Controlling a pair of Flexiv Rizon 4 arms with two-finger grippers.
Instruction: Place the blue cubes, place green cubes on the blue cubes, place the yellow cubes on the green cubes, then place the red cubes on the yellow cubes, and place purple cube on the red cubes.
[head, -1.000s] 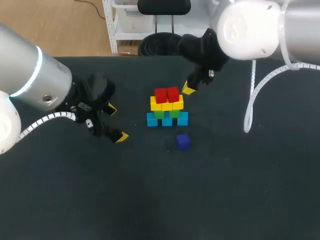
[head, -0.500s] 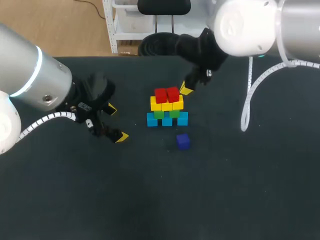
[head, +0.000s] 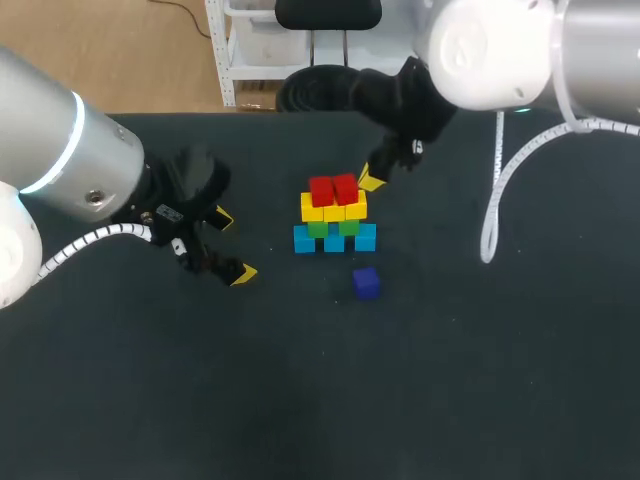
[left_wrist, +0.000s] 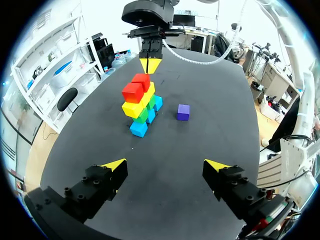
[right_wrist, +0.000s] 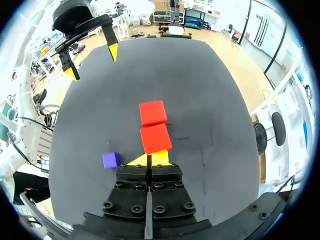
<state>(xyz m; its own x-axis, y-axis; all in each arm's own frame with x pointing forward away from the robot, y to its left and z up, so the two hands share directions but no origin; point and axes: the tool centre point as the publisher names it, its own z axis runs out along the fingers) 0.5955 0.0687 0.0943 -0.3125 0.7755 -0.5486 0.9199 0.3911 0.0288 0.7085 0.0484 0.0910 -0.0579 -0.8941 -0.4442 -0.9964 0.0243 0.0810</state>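
Head view: the left gripper hangs well above the table, well left of the stack of blue, green, yellow and red cubes. The small purple cube lies on the table just before the stack.

Left wrist view: its jaws are spread wide.

Right wrist view: the right gripper, tips pressed together, points down just beside the stack.

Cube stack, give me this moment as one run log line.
stack: topped with red cubes | purple cube: loose beside stack | left gripper: open, empty | right gripper: shut, empty, beside stack
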